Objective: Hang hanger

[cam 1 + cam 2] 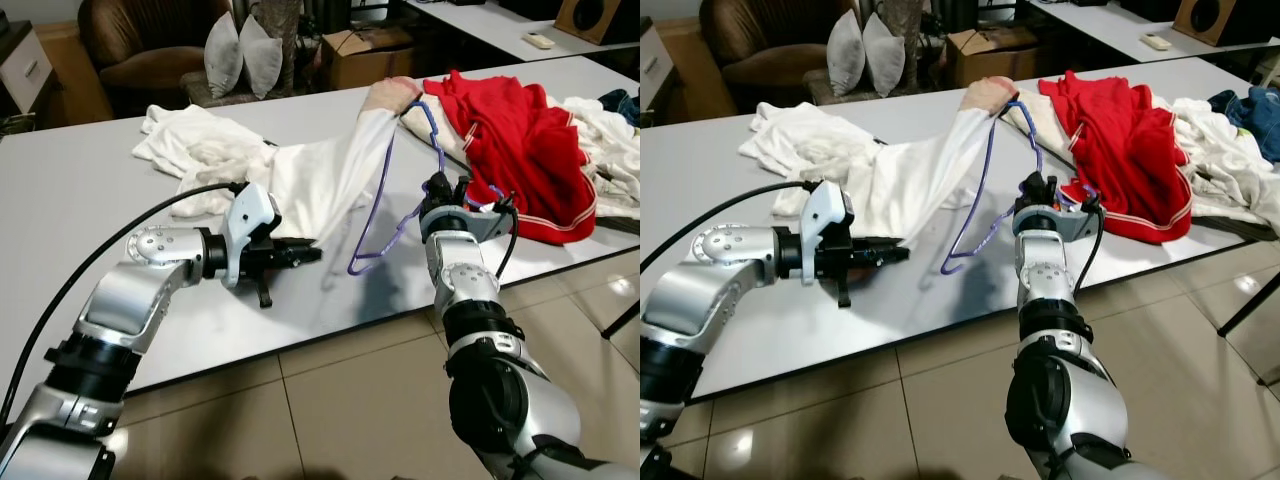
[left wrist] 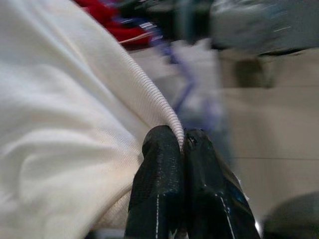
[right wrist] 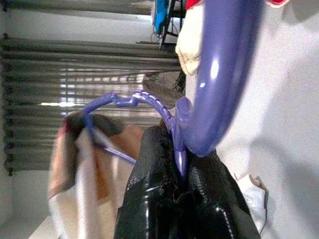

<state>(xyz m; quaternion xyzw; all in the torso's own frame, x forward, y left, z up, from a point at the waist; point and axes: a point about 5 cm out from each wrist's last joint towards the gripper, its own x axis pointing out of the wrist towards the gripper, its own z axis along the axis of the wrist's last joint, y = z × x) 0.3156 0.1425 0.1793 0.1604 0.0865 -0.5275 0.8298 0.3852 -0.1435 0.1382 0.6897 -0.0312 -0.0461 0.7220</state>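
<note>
Right gripper (image 1: pixel 440 186) clamps a thin purple hanger (image 1: pixel 385 215) (hook near its fingers); left gripper (image 1: pixel 305 250) pinches the white shirt (image 1: pixel 320 175) draped on it.

Colours and patterns. Hanger (image 1: pixel 385 205): glossy violet-blue plastic. Garment on the hanger (image 1: pixel 330 175): off-white knit with a ribbed hem, shading to pale pink at the collar. Crumpled cloth (image 1: pixel 190 145) behind it: white. Jacket (image 1: pixel 520 150): bright red, its hem edged by thin white stripes. Further laundry at the table's far end: white, with a scrap of blue denim (image 1: pixel 1255 105). Table (image 1: pixel 60 210): plain light grey top, dark edge. Floor (image 1: pixel 340 400): glossy beige tiles with dark grout lines. Armchair (image 1: pixel 140 40): brown leather. Two cushions (image 1: pixel 240 55): grey. Box (image 1: pixel 365 55): tan cardboard. Left gripper (image 1: pixel 300 253) and right gripper (image 1: pixel 440 190): black fingers on silver and white arms; black cable.
</note>
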